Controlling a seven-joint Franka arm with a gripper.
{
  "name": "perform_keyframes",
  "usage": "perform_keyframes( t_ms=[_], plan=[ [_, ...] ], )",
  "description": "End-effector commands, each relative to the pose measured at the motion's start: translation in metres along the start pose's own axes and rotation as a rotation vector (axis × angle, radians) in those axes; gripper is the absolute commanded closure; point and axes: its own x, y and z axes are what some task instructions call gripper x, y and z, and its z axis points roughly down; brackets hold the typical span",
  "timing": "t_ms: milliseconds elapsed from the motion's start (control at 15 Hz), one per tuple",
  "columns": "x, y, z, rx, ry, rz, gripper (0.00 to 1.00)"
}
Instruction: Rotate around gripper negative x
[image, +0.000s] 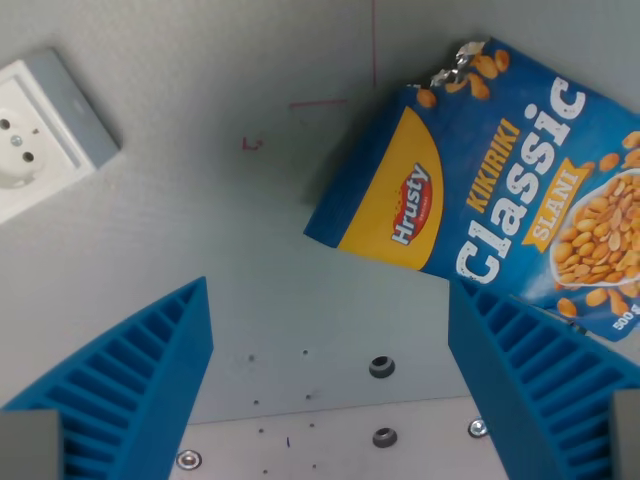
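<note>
My gripper (330, 375) shows as two blue ribbed fingers, one at the wrist view's lower left (140, 385) and one at the lower right (540, 385). They stand wide apart with nothing between them. A blue and yellow bag of Hrusty Kikiriki Classic peanuts (490, 185) lies flat on the grey surface at the wrist view's upper right, tilted, its lower edge just above the right finger. The bag and the finger do not seem to touch.
A white wall socket (45, 125) is mounted at the wrist view's upper left. Bolts and small holes (382, 367) dot the grey plate between the fingers, where a lighter panel (330, 445) begins. Faint red marks (252, 144) sit on the surface.
</note>
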Motion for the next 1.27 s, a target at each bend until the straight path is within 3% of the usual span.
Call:
perform_keyframes(
  t_ms=[67,1267],
  plan=[
    [-0.0002,-0.0034,-0.0013,-0.209,-0.002,0.017,0.0],
    [-0.0002,-0.0034,-0.0013,-0.449,-0.005,0.017,0.0]
  ],
)
